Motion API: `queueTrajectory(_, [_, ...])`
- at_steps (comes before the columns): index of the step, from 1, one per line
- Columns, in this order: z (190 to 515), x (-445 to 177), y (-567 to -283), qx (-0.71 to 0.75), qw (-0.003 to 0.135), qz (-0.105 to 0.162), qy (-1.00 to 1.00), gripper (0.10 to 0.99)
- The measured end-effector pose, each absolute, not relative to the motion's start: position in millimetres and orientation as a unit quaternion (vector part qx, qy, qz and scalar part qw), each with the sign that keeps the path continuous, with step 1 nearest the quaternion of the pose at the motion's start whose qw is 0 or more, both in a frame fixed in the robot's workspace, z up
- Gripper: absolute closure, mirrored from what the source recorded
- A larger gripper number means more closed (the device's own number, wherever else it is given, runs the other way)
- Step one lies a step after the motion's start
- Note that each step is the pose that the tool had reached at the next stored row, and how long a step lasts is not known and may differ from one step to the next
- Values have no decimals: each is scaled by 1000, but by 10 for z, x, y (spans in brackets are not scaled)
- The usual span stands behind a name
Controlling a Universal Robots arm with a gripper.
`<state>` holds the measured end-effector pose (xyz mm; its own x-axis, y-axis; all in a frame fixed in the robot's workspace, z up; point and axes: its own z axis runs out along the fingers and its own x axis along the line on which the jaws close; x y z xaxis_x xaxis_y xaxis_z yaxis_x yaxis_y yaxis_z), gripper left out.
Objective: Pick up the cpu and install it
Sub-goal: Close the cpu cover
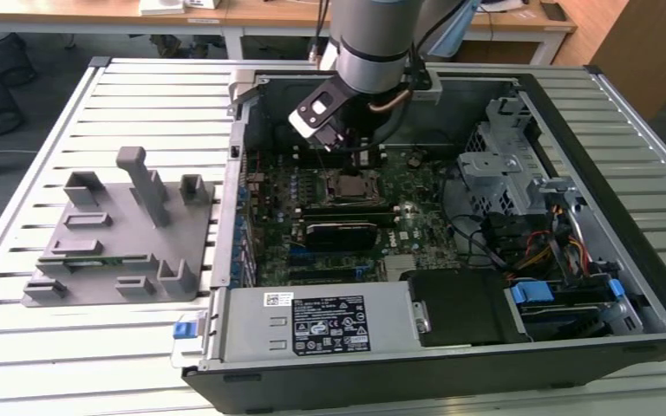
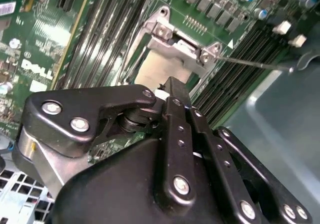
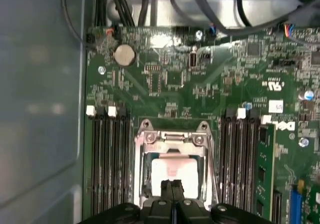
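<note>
The cpu (image 3: pixel 172 165) lies flat inside the socket frame (image 3: pixel 141 149) on the motherboard (image 3: pixel 200 84), silvery top up, with memory slots (image 3: pixel 107 154) on either side. All of this sits inside the open computer case (image 1: pixel 610 286) on the slatted desk (image 1: pixel 136 95). My jaws are clenched, the fingertips (image 3: pixel 167 189) pressed together with nothing between them, over one edge of the chip. I cannot tell whether they touch it. In the second wrist view the thin retention lever (image 2: pixel 250 62) stands out away from the socket. I judge the pick done and the seating in hand: the chip is in place but seemingly not clamped. Any next move calls for straight, gentle motion with no sideways drag, since a nudged chip could harm the contacts beneath.
</note>
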<state>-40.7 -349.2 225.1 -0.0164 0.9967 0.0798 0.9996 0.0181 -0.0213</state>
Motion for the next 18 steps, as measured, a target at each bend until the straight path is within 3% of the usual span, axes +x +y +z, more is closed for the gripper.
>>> queueTrajectory(18, [2065,-547,-3492,-700,36,-20,-713,976])
